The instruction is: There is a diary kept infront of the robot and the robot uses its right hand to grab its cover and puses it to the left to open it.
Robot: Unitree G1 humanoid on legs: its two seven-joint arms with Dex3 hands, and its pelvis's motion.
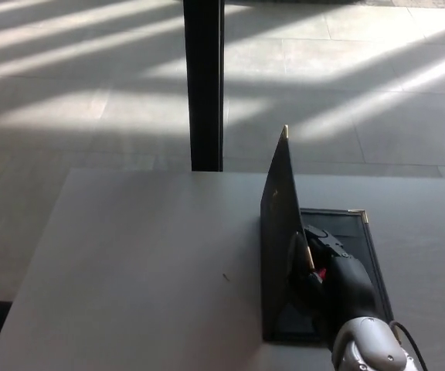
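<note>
A black diary (338,232) with gold corner tips lies on the grey table (145,263), right of centre. Its front cover (278,224) stands almost upright on the spine side, its top gold corner pointing at the floor behind. My right hand (327,267) comes in from the bottom right and grips the cover's free edge, fingers on both faces. The dark inside page shows to the right of the hand. My left hand does not show.
A black post (204,85) rises from the floor just behind the table's far edge. Sunlit tiled floor lies beyond. A tiny dark speck (225,277) sits on the table left of the diary.
</note>
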